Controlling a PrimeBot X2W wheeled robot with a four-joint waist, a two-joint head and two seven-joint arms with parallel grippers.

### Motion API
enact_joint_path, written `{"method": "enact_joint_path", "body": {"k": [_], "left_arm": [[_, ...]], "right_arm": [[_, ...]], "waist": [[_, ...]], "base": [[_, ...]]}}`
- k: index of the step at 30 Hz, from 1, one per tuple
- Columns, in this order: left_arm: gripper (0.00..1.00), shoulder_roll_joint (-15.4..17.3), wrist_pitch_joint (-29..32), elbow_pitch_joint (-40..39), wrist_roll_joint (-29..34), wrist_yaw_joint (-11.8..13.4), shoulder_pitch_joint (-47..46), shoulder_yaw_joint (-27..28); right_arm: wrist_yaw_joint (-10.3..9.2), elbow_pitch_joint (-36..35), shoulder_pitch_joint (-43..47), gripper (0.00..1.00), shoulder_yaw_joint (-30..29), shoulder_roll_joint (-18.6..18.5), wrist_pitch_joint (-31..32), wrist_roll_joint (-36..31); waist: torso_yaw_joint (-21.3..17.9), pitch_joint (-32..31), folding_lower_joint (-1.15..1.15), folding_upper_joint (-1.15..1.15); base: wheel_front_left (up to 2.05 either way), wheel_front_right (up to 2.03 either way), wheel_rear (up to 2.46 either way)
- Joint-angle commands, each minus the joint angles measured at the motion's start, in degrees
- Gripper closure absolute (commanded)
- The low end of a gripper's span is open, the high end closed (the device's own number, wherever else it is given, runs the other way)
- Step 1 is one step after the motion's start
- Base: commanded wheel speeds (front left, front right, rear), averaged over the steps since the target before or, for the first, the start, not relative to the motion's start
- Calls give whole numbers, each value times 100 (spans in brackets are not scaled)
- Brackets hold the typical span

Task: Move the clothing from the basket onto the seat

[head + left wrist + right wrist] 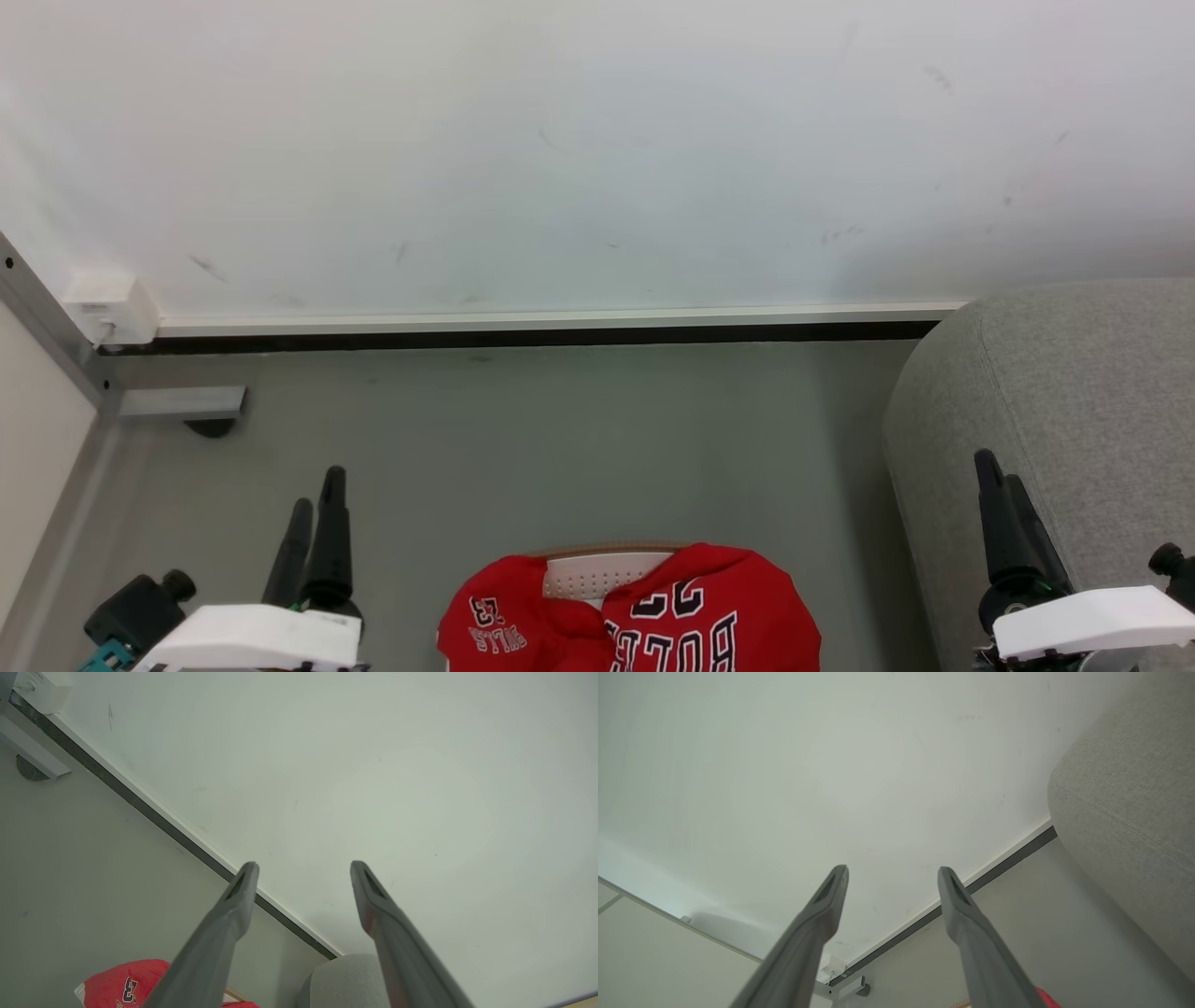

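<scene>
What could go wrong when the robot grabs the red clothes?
The clothing is heaped over the rim of the basket, so one pull might drag both pieces out or tip the basket. The right gripper is close beside the seat and could bump it when swinging over.

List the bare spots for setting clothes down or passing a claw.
Bare: the grey floor between the basket and the baseboard; the floor strip between basket and sofa; the sofa top beyond the right claw. Crowded: the basket mouth, heaped with red clothing. The left claw and right claw are open and empty.
</scene>
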Motion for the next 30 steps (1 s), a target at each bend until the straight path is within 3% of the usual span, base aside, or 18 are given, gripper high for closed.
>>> {"method": "enact_joint_path", "body": {"k": [1, 15, 30], "left_arm": [[0, 48, -57, -62, 174, 9, -78, -37], [0, 57, -301, -41, 1445, 164, -65, -198], [0, 65, -530, -92, 2395, 243, -68, -319]], "right_arm": [[-4, -35, -191, 0, 39, -97, -60, -260], [-6, 145, -226, 0, 85, -32, -308, -2003], [-7, 298, -259, 0, 34, 80, -535, -3145]], "waist": [[1, 0, 0, 0], [13, -2, 0, 0], [26, 24, 0, 0]], "base": [[0, 0, 0], [0, 0, 0], [0, 0, 0]]}}
